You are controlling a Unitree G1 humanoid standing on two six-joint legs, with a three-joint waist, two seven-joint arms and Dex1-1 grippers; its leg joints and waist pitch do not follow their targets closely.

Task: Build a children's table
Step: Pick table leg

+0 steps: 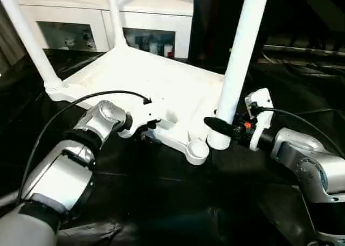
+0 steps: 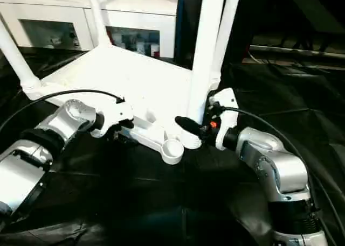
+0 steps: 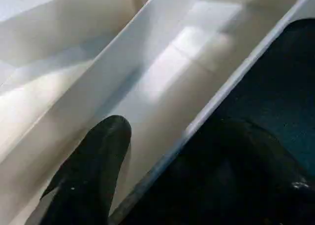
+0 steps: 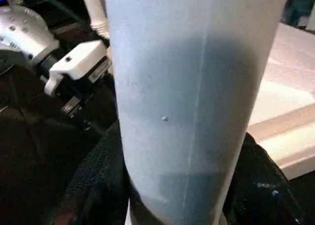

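The white tabletop (image 1: 161,79) lies upside down on a dark surface, ribbed underside up. Three legs stand in corner sockets: one at the left (image 1: 29,41), one at the back (image 1: 114,17), one at the right (image 2: 229,30). My right gripper (image 1: 221,128) is shut on a fourth leg (image 1: 242,52), held upright. That leg's lower end is right beside the empty near corner socket (image 1: 197,149). My left gripper (image 3: 172,136) is open at the tabletop's near edge. It straddles the rim (image 3: 216,97), one finger (image 3: 93,171) inside the ribbed channel and the other outside.
A white glass-door cabinet (image 1: 108,20) stands close behind the tabletop. Black cables (image 1: 70,103) arc over both forearms. The dark surface (image 1: 172,203) stretches between my arms toward me.
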